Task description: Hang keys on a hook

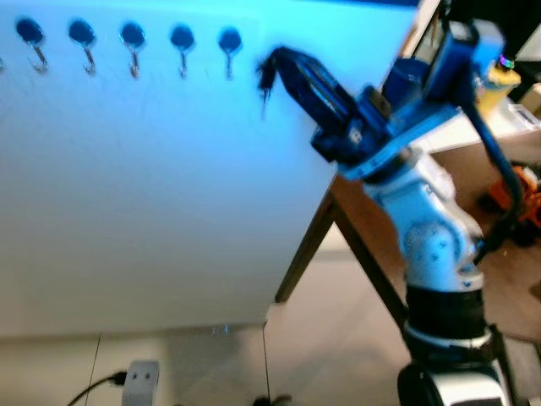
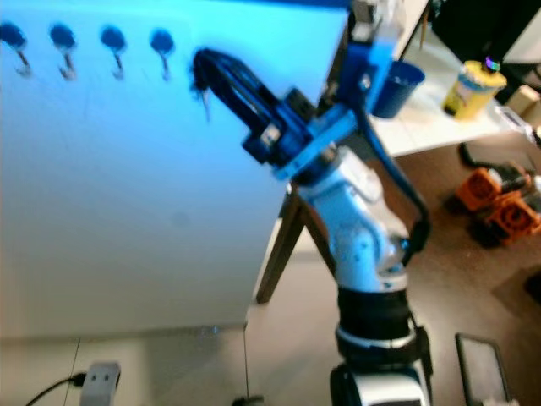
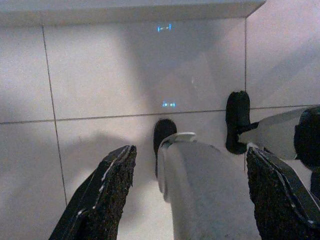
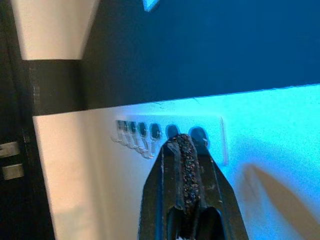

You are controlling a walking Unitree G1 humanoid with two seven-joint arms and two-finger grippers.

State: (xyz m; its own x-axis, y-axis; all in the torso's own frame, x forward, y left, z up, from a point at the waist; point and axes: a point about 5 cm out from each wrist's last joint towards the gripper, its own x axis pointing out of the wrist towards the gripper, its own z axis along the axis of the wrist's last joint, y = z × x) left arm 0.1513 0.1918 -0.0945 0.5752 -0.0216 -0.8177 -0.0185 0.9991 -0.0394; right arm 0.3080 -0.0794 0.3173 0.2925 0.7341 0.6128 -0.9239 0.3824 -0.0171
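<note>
- Hanging from the raised right gripper (image 1: 269,68), a small dark metal key (image 1: 264,101) dangles against the white board (image 1: 152,186), just beside the row of round dark hooks (image 1: 182,46).
- Its black fingers (image 4: 187,165) are pressed together, pinching the key.
- Left gripper (image 3: 185,195) hangs spread above the grey tiled floor (image 3: 100,75), visible in the left wrist view.

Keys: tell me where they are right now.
In the left eye view the keys dangle from the raised right end effector against the white board, just right of the row of hooks.
</note>
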